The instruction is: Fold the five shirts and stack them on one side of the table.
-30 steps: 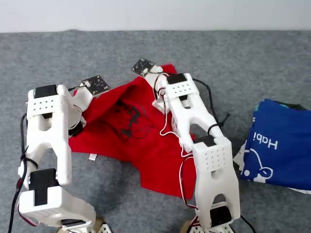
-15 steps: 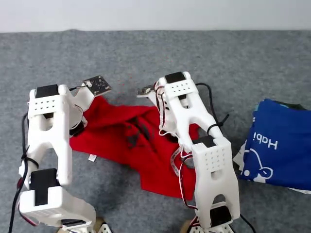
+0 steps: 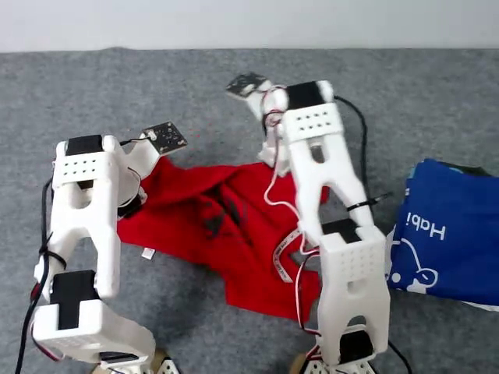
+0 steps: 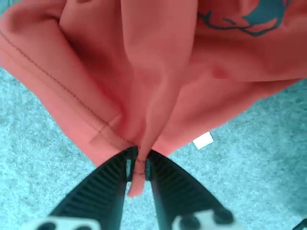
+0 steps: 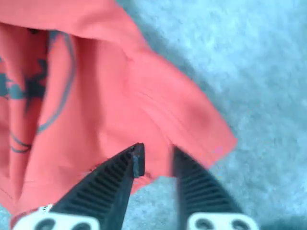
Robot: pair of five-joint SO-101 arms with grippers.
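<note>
The red shirt [image 3: 204,222] is lying crumpled on the grey table [image 3: 140,86] between the two arms. The left gripper [image 4: 139,160] is clamping a fold at its hemmed edge. The right gripper [image 5: 157,155] is hanging over another edge, jaws apart, holding nothing. A folded blue shirt [image 3: 448,230] is sitting at the table's right side, with bare surface lying beyond the red shirt's far edge.

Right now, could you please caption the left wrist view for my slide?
Left hand shut on a pinched fold of the red shirt above the grey table.
</note>
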